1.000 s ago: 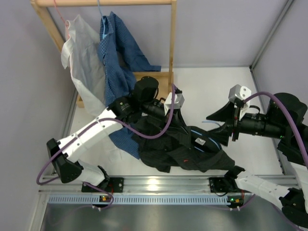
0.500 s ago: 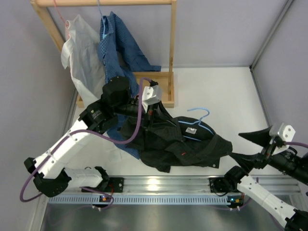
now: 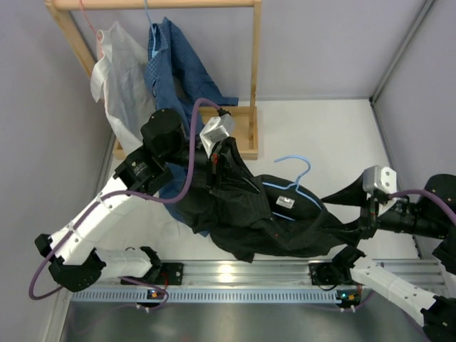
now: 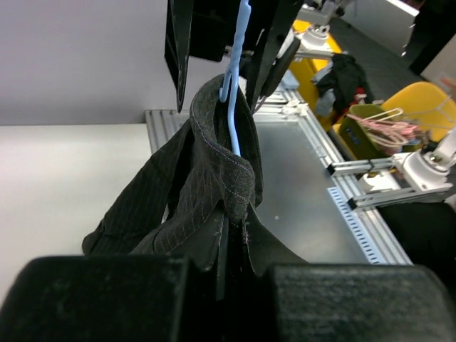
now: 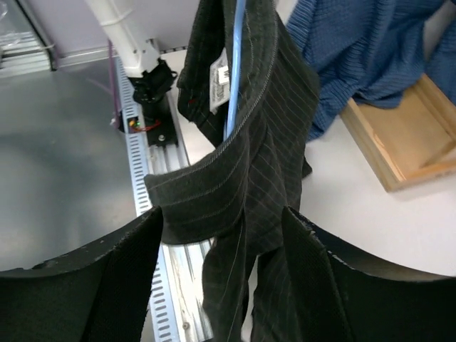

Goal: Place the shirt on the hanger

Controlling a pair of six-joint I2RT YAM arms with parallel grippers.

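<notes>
Wooden rack [image 3: 254, 78] stands at the back; black shirt [image 3: 285, 228] stretches from its base rightward, long axis between the arms. Blue checked shirt [image 3: 171, 78] hangs off the rack, trailing under that end. Hanger [image 5: 235, 57] lies inside the shirt, hook rackward. Left gripper [image 4: 231, 246], nearest the rack, clamps cloth; right gripper [image 5: 222, 214], farthest, straddles a hem, jaws apart.
</notes>
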